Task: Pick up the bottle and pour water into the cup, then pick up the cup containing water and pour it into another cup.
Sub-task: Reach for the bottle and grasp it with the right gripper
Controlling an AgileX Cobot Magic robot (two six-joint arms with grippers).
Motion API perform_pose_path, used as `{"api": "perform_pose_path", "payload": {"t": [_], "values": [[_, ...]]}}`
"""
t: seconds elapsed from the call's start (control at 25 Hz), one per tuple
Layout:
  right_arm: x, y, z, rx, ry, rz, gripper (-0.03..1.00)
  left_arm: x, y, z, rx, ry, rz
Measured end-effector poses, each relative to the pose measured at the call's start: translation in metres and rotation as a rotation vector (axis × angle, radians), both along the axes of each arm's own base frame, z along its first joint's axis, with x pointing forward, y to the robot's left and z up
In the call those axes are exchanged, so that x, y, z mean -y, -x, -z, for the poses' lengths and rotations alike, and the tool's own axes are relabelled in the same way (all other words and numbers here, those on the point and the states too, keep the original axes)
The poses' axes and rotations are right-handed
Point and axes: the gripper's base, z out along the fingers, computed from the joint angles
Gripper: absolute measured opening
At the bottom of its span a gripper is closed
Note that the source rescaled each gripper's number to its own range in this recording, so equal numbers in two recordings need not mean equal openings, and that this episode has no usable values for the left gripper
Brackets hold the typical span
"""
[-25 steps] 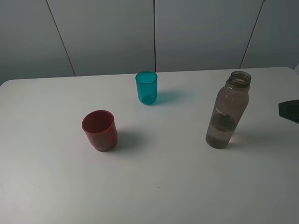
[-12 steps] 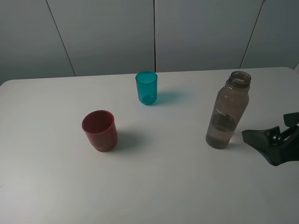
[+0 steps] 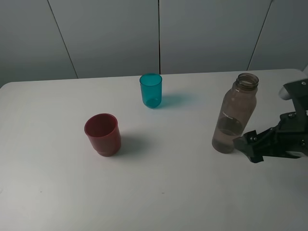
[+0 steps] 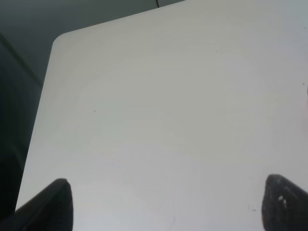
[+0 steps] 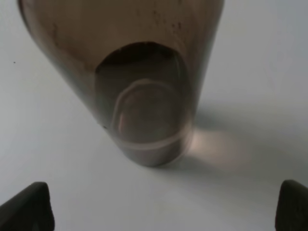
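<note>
Exterior high view showed the tall smoky grey-brown translucent plastic bottle [image 3: 234,115] standing upright on the white table [image 3: 192,192]. The right gripper [image 3: 246,148] sat just beside its base, jaws spread wide and gripping nothing. The left gripper [image 4: 163,207] was likewise wide apart and empty-handed.

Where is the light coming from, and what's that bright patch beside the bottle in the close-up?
Exterior high view: the red cup, teal cup and bottle each throw a soft shadow to the right, so light likely comes from the left. Right wrist view: light passing through the bottle leaves a glowing patch on the table.
</note>
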Motion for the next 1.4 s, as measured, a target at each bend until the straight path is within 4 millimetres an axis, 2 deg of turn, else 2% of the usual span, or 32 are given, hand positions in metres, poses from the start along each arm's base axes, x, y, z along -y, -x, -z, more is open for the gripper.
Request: {"api": "perform_pose_path", "payload": {"t": [0.2,0.52,1.2,1.4], "values": [[0.0,-0.004,0.007,-0.008,0.0,0.022,1.0,0.0,0.0,0.0,0.0,0.0,0.0],[0.007,0.011,0.023,0.028,0.003,0.049,1.0,0.0,0.0,0.0,0.0,-0.003,0.002],[0.001,0.01,0.018,0.23,-0.033,-0.057,1.0,0.0,0.0,0.0,0.0,-0.003,0.002],[-0.001,0.007,0.024,0.201,-0.039,-0.063,1.0,0.0,0.0,0.0,0.0,-0.003,0.002]]}}
